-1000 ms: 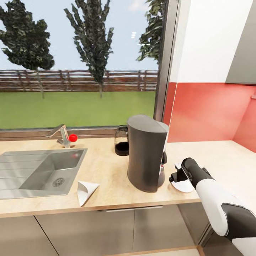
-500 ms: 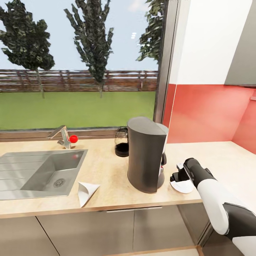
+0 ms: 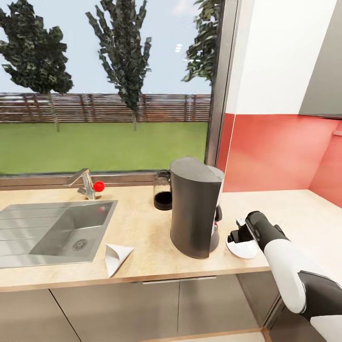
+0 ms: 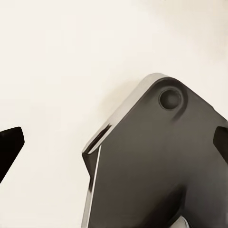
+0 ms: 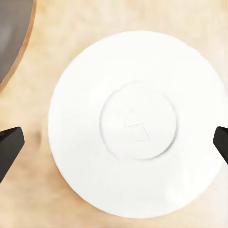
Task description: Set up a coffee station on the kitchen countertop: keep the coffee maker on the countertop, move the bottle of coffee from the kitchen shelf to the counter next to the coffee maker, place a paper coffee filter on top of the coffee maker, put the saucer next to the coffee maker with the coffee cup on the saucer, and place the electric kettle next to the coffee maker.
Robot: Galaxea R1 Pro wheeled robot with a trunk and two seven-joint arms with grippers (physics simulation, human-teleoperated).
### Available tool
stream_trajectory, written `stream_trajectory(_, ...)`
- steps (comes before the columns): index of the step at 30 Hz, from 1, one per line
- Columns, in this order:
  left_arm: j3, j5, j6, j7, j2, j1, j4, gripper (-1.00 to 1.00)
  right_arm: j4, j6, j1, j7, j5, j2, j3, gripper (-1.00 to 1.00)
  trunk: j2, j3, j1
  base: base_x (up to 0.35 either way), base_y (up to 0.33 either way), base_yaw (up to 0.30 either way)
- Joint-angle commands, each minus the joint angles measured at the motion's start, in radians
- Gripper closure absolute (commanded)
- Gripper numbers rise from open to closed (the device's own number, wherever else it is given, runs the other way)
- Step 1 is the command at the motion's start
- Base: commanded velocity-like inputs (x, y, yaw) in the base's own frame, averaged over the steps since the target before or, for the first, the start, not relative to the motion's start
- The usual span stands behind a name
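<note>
On the counter (image 3: pixel 142 223) stand one coffee maker (image 3: pixel 194 207), one electric kettle (image 3: pixel 162 191) just behind it, one saucer (image 5: pixel 137 122) just to its right, and one folded white paper filter (image 3: pixel 115 257) near the front edge by the steel sink (image 3: pixel 61 229). Right gripper (image 3: pixel 236 236) hangs above the saucer, jaws spread wide, apparently holding nothing. Left jaws likewise stand open against a pale surface. Window and red backsplash (image 3: pixel 270 152) behind.

Right hand (image 3: pixel 236 236) above saucer (image 3: pixel 241 249), seemingly open
</note>
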Motion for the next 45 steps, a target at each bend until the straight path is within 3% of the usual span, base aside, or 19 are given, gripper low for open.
stream_trajectory(1,0.000,0.010,-0.001,-0.004,0.000,0.000,-0.002,-1.00,-0.001,0.002,-0.001,0.008,0.011,0.001,-0.007,-1.00,-0.002,-0.002,0.000,0.000,0.000,0.000)
stream_trajectory(9,-0.001,0.010,-0.001,-0.004,-0.001,0.000,-0.002,-1.00,-0.001,0.002,-0.001,0.008,0.011,0.001,-0.007,-1.00,-0.002,-0.002,0.000,-0.150,0.000,0.000)
stream_trajectory(35,-0.001,0.008,0.003,-0.005,0.000,0.000,-0.006,-1.00,0.000,-0.016,-0.001,0.007,0.010,0.005,-0.009,-1.00,-0.002,-0.002,0.000,-0.316,0.000,0.000)
stream_trajectory(40,0.000,0.008,0.003,-0.006,-0.001,0.000,-0.012,-1.00,0.113,-0.094,-0.001,-0.054,0.009,0.003,-0.010,-1.00,-0.002,-0.002,0.000,-0.322,0.000,0.000)
stream_trajectory(45,0.001,0.006,0.001,-0.006,-0.001,0.000,-0.012,-1.00,0.144,-0.112,-0.001,-0.081,0.009,0.001,-0.038,-1.00,-0.002,-0.002,0.000,-0.252,0.000,0.000)
